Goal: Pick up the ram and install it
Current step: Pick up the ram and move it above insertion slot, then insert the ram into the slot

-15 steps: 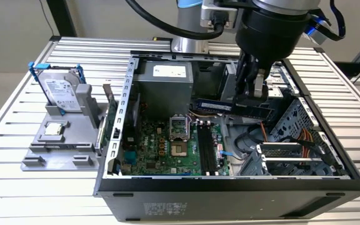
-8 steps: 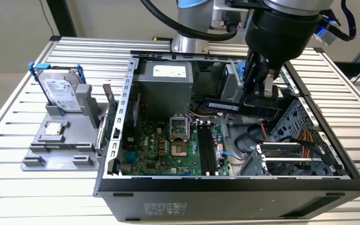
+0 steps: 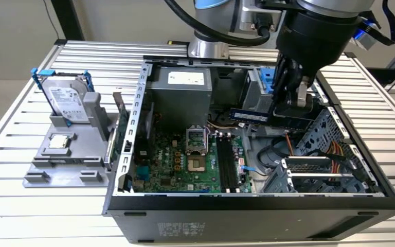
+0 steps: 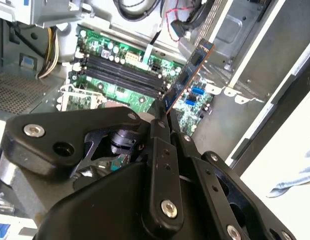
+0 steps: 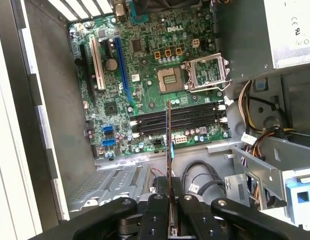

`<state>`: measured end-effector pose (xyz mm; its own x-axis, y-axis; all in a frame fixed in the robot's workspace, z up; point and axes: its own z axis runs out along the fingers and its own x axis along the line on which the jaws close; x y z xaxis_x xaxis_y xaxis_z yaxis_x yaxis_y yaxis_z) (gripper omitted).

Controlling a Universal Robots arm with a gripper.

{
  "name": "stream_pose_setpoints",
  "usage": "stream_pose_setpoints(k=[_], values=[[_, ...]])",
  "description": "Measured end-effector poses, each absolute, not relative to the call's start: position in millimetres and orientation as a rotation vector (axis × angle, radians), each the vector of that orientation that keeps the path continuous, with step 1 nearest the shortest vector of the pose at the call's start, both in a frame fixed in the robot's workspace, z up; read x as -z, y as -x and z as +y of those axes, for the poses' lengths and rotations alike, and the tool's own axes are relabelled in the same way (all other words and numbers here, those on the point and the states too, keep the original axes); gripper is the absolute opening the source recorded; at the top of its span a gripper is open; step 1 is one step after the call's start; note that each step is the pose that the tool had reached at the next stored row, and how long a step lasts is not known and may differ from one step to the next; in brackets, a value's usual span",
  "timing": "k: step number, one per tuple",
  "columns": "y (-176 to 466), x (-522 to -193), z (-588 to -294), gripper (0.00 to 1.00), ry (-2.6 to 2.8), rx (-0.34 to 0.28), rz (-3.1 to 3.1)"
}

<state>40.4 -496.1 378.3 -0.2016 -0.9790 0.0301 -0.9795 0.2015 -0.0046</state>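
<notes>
The ram is a thin bluish stick held level above the open computer case, over its right side in the exterior view. My gripper is shut on the middle of it. In the first wrist view the ram shows edge-on, rising out of the gripper and pointing across the long black memory slots. In the second wrist view the ram juts out from the gripper above the same slots. The slots hold nothing.
The motherboard lies in the case floor with the open processor socket beside the slots. The power supply, cables and a drive cage crowd the case. A grey fixture outside holds a hard drive and a small chip.
</notes>
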Motion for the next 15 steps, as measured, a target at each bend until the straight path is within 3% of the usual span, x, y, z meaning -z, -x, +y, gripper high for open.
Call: stream_pose_setpoints(k=[15], values=[[-40.4,-378.2,-478.9,0.00,-1.972,-0.035,-2.419]])
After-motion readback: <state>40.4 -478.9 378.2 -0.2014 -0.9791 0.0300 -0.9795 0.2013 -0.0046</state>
